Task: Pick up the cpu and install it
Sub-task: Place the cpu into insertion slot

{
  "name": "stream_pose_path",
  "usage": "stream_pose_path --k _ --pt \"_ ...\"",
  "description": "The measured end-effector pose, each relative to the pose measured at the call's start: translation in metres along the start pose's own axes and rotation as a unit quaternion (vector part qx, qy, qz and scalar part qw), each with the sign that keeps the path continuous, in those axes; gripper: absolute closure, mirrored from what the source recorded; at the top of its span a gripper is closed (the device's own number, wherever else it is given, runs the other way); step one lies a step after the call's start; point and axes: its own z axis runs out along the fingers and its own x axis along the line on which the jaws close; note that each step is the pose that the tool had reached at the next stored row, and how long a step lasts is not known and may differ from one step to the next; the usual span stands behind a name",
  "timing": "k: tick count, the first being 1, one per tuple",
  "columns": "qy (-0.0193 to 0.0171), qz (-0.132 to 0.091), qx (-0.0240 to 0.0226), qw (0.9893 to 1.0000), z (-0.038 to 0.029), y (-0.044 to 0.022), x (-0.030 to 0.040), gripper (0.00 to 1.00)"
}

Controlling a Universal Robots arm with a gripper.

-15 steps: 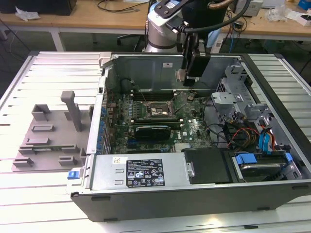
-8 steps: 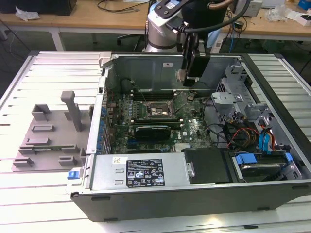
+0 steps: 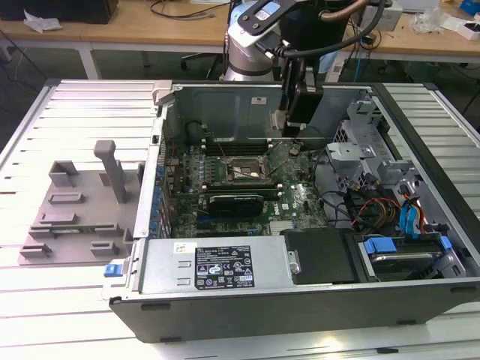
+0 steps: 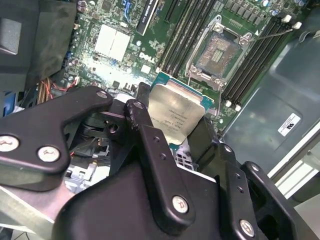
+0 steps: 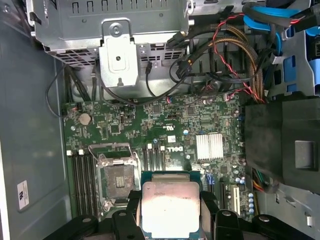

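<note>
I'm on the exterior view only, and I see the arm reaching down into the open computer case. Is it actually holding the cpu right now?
Observer: Yes. In both wrist views the gripper is shut on the cpu, gripping it by two opposite edges.
Operator: Which face is turned toward the wrist?
Observer: The shiny silver metal top faces the wrist cameras.
Operator: Is the socket free?
Observer: Yes. The socket shows its bare contact field, with no chip in it.
</note>
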Motion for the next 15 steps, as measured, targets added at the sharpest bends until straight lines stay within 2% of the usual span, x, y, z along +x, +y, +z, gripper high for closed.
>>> stream_pose_path --k 15 --pt "0.0000 0.000 0.0000 1.0000 0.0098 0.0002 0.0000 0.45"
